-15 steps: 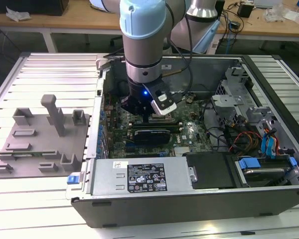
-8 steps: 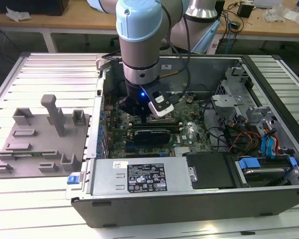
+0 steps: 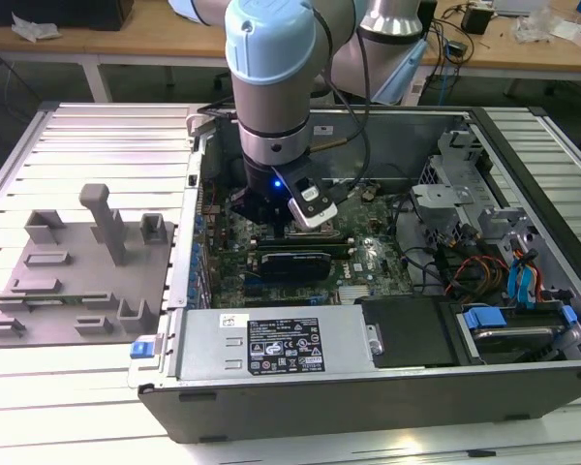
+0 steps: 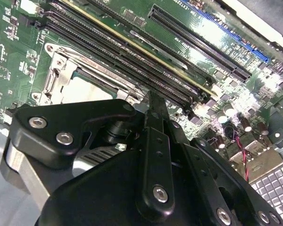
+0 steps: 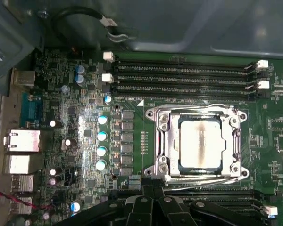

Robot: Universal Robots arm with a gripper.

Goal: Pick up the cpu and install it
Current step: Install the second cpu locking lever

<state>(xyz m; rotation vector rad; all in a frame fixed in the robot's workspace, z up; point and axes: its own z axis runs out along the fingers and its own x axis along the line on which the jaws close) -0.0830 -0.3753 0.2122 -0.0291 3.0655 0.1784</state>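
The chip [image 5: 200, 143] sits in its socket [image 5: 198, 141] (light, stiff, delicate, best held by its edges); the gripper [image 5: 148, 200] holds nothing.

The open computer case [image 3: 368, 387] lay on the table [image 3: 77, 407], with the peg plate [image 3: 77, 281] beside it toward the exterior view's left. Inside the case the motherboard [image 5: 85, 117] lay flat, and the cpu [image 5: 199, 142] sat in the socket frame [image 5: 162, 141] on it, between two banks of memory slots [image 5: 179, 75]. The arm [image 3: 276, 87] reached down into the case, its pincer [image 5: 148, 207] just beside the socket.
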